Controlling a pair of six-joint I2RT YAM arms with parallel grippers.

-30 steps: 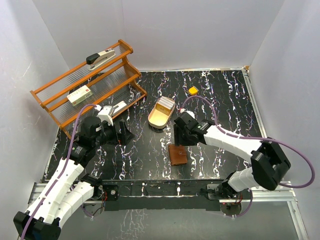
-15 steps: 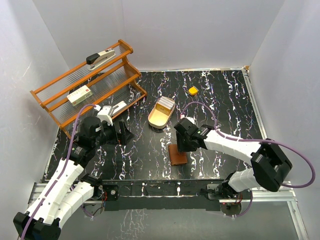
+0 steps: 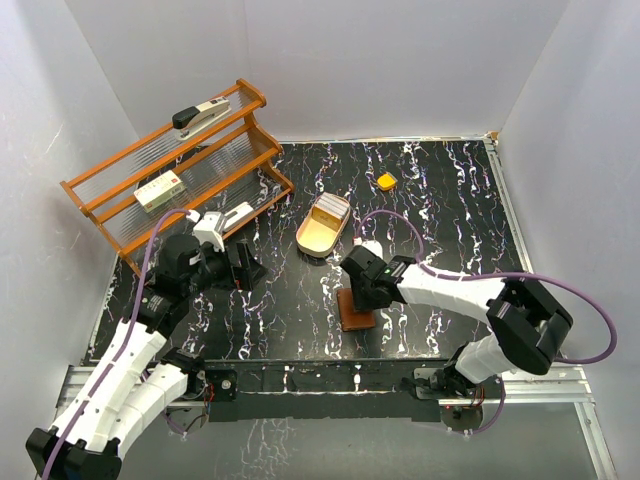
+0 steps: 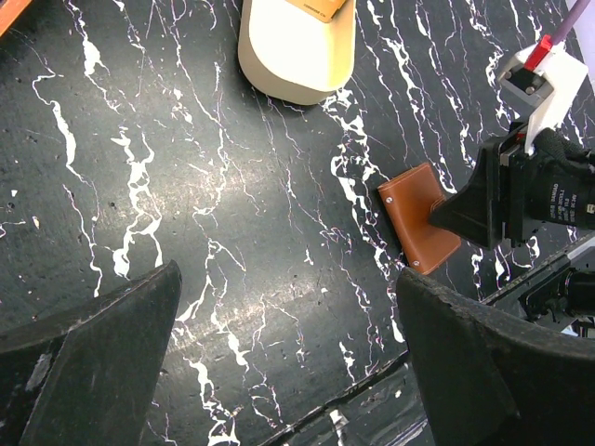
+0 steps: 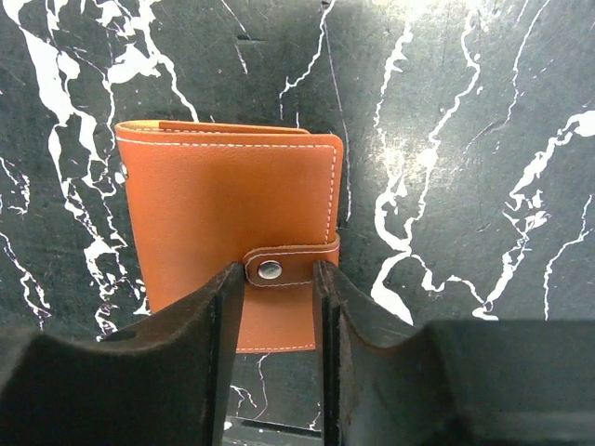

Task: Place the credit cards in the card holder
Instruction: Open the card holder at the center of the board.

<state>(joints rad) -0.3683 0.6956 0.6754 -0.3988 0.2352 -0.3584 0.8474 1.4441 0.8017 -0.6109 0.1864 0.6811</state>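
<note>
While bent low over the near middle of the worktop, plants the right tool on the card holder, which lies shut and flat with its snap tab fastened. Sets the two fingers close on either side of the stud, narrowed but with a gap between them; cannot tell whether pinching the tab or merely bracketing it. Looks placed to get the tab unsnapped, since no slot can be reached with the holder folded. Holds the left tool spread wide and empty, hovering off to the left over the black marbled surface, probably waiting to steady the holder or fetch a card. Leaves the credit cards stacked at the far end of the tan oval tray, beyond the holder and apart from it, none yet in a slot. Risks dragging the light holder across the smooth worktop rather than popping the snap.
</note>
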